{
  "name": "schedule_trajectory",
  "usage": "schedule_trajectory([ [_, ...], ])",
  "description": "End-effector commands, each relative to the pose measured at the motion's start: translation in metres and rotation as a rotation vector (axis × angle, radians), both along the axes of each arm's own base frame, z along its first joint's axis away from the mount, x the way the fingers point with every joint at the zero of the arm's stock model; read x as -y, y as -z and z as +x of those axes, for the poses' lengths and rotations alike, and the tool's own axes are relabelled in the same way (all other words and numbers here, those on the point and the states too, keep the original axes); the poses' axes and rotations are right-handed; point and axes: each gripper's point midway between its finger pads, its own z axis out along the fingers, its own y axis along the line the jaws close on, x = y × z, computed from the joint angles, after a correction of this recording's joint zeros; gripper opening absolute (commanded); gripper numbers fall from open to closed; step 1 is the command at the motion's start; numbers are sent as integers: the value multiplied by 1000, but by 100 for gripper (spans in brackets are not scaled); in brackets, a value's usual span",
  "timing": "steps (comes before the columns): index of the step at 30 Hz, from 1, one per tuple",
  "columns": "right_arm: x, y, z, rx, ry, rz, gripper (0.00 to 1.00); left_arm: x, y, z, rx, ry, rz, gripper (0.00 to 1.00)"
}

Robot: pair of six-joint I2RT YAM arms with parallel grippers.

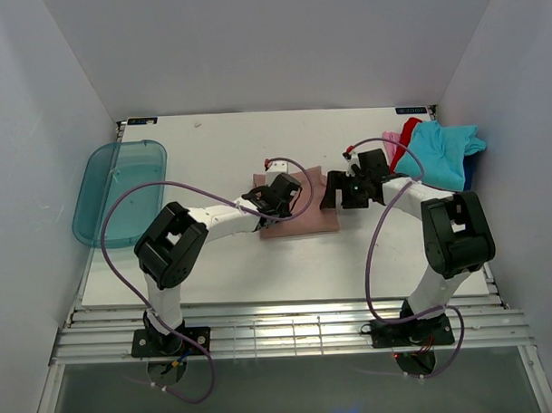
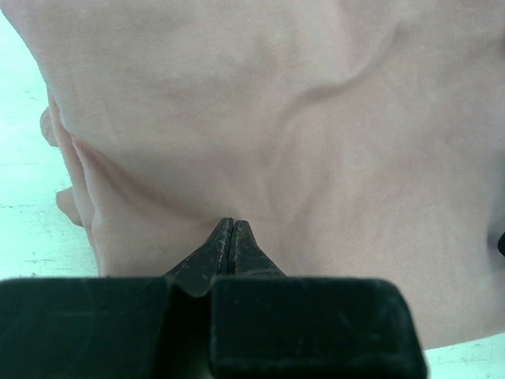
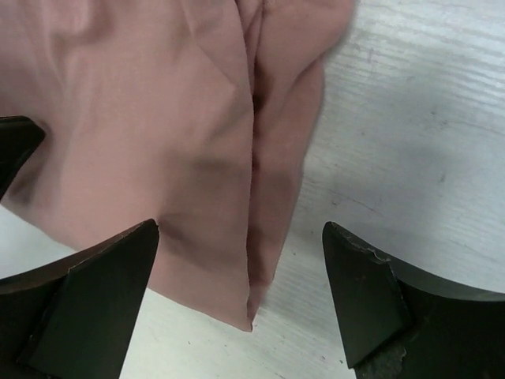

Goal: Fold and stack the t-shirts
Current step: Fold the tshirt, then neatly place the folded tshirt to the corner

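Observation:
A dusty-pink t-shirt (image 1: 304, 216) lies folded on the white table's middle. My left gripper (image 1: 277, 197) is over it; in the left wrist view its jaws (image 2: 231, 227) are shut tip to tip against the pink cloth (image 2: 316, 118), with no cloth visible between them. My right gripper (image 1: 335, 197) is at the shirt's right edge. In the right wrist view it (image 3: 241, 272) is open, and the shirt's folded corner (image 3: 213, 197) lies between its fingers (image 3: 118, 272). A pile of turquoise (image 1: 442, 151), red (image 1: 406, 138), pink (image 1: 392, 139) and dark blue (image 1: 472, 170) shirts sits back right.
A translucent teal plastic tray (image 1: 121, 189) lies at the table's left edge, partly overhanging it. Purple cables loop from both arms over the table. White walls close in the left, back and right sides.

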Motion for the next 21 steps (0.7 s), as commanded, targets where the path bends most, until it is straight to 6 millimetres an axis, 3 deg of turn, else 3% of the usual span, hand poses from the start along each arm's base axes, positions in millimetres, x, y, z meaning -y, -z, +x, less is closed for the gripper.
schedule_trajectory([
  [1,-19,-4,4,0,-50,158,90,-3,-11,10,24,-21,-11,0],
  [7,-37,19,-8,-82,-88,252,90,-9,2,10,2,-24,7,0],
  [21,-67,45,-12,-102,-136,130,90,-10,8,6,-11,-28,-9,0],
])
